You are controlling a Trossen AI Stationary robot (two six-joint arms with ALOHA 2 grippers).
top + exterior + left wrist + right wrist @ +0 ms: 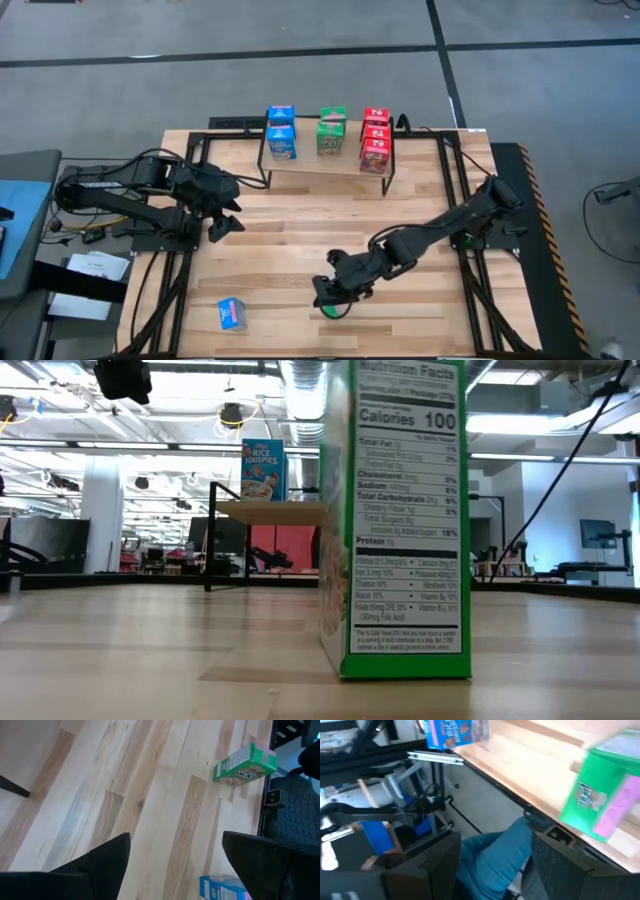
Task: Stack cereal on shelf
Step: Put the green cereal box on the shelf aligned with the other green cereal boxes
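Pale wooden planks of the tabletop point(300, 250) stretch under me, with the low wooden-topped rack on black legs point(325, 165) at its far edge. It already carries stacked blue point(281, 133), green point(332, 131) and red cardboard cereal boxes point(375, 139).

My right gripper point(330, 292) is well above the table near the front edge, beside a small green cardboard cereal box point(245, 765) that stands upright on the wood. My fingers there are parted, and in my wrist view the box lies ahead of them, not between them, so I hold nothing yet. My left gripper point(222, 215) waits over the left side with its fingers point(95, 865) spread wide and empty. A small blue cereal box point(231, 314) lies near the front left.

I judge the danger to be a nudge: the green box stands tall near the table's lip, and if one finger meets it first it could topple or slide off.

From above, my own arm covers most of the green box, so I cannot tell how close my fingertips are. At table height that box blocks much of the rack.
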